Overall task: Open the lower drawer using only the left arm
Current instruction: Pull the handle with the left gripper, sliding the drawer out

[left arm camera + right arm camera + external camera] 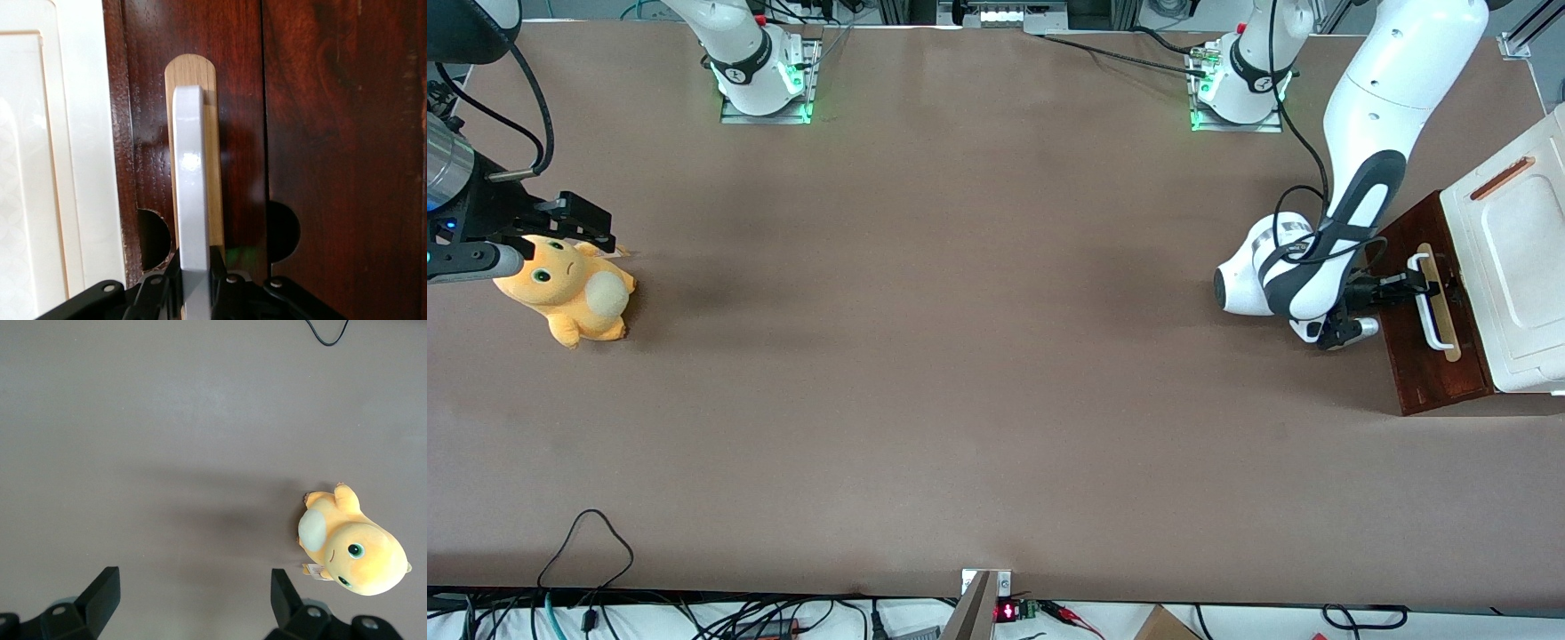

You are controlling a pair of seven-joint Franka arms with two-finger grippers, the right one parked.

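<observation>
One claw (1421, 286) shut around the white bar handle (190, 180) of the lower drawer (1427, 356); close wrist view and front view both show that grip.

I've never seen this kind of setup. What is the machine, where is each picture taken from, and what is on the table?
Two robot arms are bolted to a brown table. One picture looks down from the front; the other two come from cameras on the arms' wrists. The left arm reaches to a white cabinet at its end of the table. Its gripper sits at the white handle of the lower drawer, fingers either side of the bar. A yellow plush toy lies toward the parked arm's end.
</observation>
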